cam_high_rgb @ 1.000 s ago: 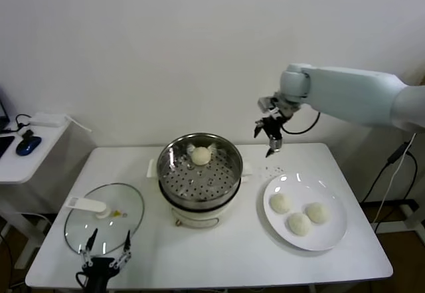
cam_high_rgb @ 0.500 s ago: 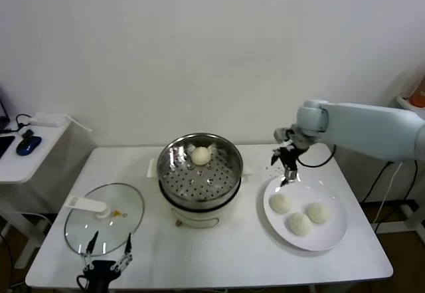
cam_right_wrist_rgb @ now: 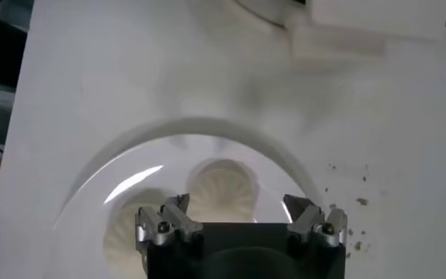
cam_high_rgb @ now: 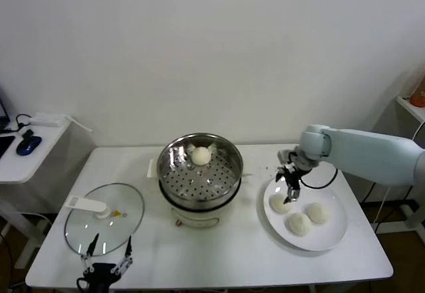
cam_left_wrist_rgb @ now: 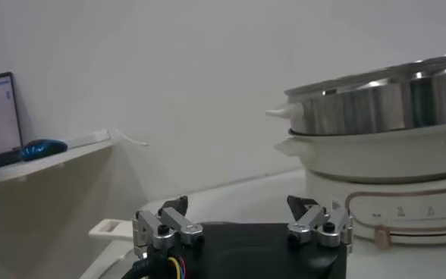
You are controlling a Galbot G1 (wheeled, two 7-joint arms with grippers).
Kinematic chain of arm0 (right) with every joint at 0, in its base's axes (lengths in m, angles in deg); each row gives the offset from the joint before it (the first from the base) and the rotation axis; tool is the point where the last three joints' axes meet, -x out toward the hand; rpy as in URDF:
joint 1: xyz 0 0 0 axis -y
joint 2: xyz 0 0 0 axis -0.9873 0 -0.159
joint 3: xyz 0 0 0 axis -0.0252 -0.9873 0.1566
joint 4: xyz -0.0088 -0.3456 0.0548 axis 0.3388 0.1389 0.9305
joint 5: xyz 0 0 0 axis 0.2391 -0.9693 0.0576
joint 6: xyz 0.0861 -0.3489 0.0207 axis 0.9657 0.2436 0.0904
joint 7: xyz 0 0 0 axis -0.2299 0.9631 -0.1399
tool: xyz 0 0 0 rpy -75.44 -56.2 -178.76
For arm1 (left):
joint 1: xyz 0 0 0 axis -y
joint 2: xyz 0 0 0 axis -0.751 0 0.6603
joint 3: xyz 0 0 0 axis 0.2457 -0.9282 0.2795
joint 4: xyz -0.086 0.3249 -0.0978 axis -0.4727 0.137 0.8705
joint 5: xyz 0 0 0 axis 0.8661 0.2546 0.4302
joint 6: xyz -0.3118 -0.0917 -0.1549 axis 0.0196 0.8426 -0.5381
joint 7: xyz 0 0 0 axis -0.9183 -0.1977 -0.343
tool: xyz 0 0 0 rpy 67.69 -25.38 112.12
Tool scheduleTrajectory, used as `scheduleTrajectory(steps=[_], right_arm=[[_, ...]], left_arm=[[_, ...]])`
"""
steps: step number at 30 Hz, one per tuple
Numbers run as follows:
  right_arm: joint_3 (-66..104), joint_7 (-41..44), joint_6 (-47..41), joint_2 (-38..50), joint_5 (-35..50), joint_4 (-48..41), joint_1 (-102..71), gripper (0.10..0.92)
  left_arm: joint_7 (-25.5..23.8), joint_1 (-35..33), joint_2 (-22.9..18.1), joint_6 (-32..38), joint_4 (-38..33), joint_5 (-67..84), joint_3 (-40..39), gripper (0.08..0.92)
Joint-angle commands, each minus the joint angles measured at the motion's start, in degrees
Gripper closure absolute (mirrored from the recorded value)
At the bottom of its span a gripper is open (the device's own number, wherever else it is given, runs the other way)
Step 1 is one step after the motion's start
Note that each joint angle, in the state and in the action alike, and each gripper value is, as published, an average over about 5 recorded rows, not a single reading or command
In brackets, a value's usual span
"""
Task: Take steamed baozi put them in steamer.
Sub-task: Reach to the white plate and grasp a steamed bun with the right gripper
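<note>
The shiny steamer [cam_high_rgb: 199, 177] stands mid-table on its cream pot base and shows in the left wrist view too [cam_left_wrist_rgb: 382, 98]. One baozi [cam_high_rgb: 201, 155] lies inside it at the back. Three more baozi [cam_high_rgb: 279, 204] [cam_high_rgb: 299, 224] [cam_high_rgb: 317, 212] lie on the white plate [cam_high_rgb: 335, 236] at the right. My right gripper [cam_high_rgb: 290, 188] hangs open just above the plate's back-left baozi [cam_right_wrist_rgb: 224, 188], which sits between the spread fingers [cam_right_wrist_rgb: 238, 208] and apart from them. Open and holding nothing, my left gripper [cam_high_rgb: 105, 260] is parked at the table's front left [cam_left_wrist_rgb: 238, 211].
A round glass lid [cam_high_rgb: 103, 223] with a white handle lies front left, just behind the left gripper. Dark crumbs [cam_high_rgb: 272, 170] dot the table between steamer and plate. A side shelf with a blue mouse [cam_high_rgb: 28, 145] stands at the far left.
My right gripper has come down and to the right, from high beside the steamer to just over the plate's baozi, staying open. The left arm has not moved.
</note>
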Motion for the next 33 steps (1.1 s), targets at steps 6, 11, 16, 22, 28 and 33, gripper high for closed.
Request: scheduleTrajectory(steps=[6,11,16,22,28,33], right_arm=[[2.1,-0.7,-1.1,0.0,-3.4,-0.8,-3.9,0.203],[2.7,-1.0,-1.5,-0.3,-4.3,-1.7,-4.6,0.203],[3.1,-1.0,-1.7,-0.3,-4.5,-1.9,-5.3,0.203],[3.7,-1.0,-1.8,-0.4,-4.9,-2.0,-6.0,0.228],[4.2,-1.1,-1.8,-0.8,-5.9,-2.5,-6.2,0.291],[3.8,-0.7,-1.8,-0.6,-5.9,-1.7,-5.2,0.329]], left_arm=[[-0.1,0.0,0.3,-0.2,-0.1,-0.1,0.0,0.177],[0.0,0.0,0.3,-0.1,-0.1,-0.2,-0.1,0.177],[-0.1,-0.1,0.4,-0.1,0.1,-0.3,0.0,0.177],[0.0,-0.1,0.4,0.0,0.0,-0.3,0.1,0.177],[0.0,0.0,0.4,0.2,0.1,-0.7,0.2,0.177],[0.1,-0.1,0.4,0.2,0.1,-0.7,0.3,0.177]])
